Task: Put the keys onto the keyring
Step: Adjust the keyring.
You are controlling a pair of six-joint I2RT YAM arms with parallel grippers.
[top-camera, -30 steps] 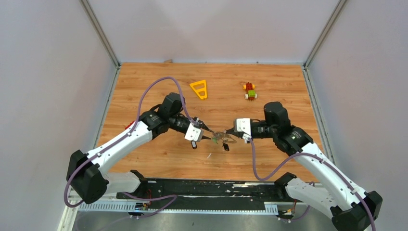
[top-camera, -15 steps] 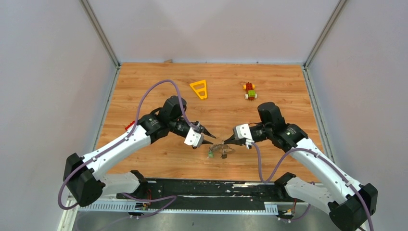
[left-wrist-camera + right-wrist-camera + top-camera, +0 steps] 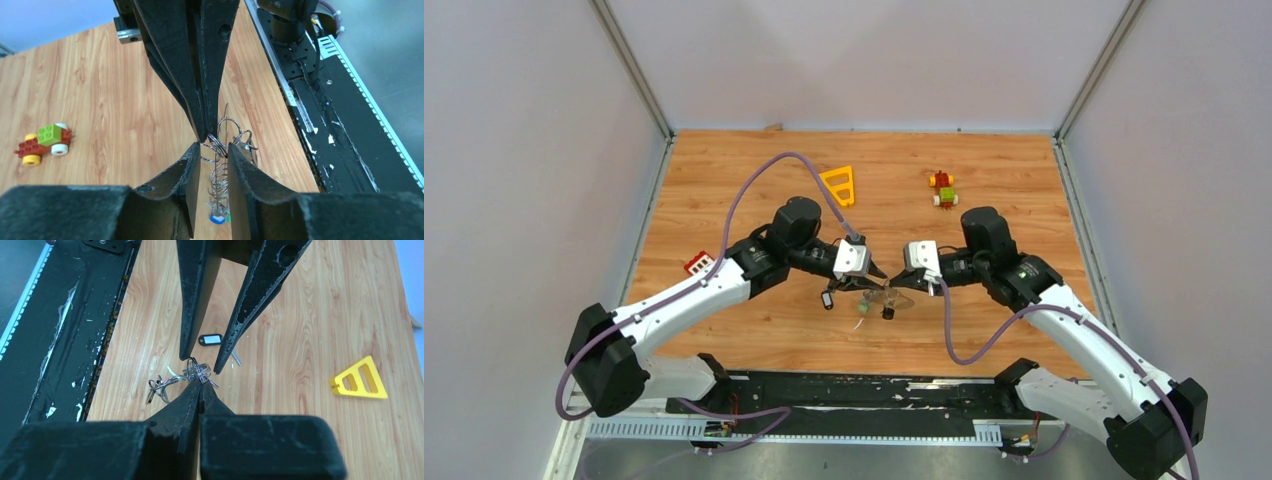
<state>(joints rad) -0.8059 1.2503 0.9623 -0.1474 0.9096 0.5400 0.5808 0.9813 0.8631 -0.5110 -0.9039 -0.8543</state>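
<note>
Wood-grain tabletop (image 3: pixel 1024 170), boxed in by pale grey walls (image 3: pixel 524 150), seen from above and from both wrists. I am holding the right gripper (image 3: pixel 200 382) clenched, its fingers pressed flat together on the silver wire of the keyring (image 3: pixel 890 299), which is hanging off the wood midway between the two grippers. I judge this pinch is steadying the loop so the other gripper has something fixed to work against. Facing it tip to tip, the left gripper (image 3: pixel 214 150) is standing released, its fingers parted narrowly and straddling the same tangle of wire without closing on it, probably lining up to catch or spread the loop's opening. Below the loop the keys (image 3: pixel 218 219), with blue and green tags, are dangling among small rings; whether each is truly threaded on I cannot tell. Just beyond the left fingers, the black-tagged key (image 3: pixel 210 340) is lying flat on the table, apart from the loop, so I take it to be waiting its turn. Farther out, a yellow triangle frame (image 3: pixel 359 382) and a toy block figure (image 3: pixel 45 142) are sitting well apart from the work.
</note>
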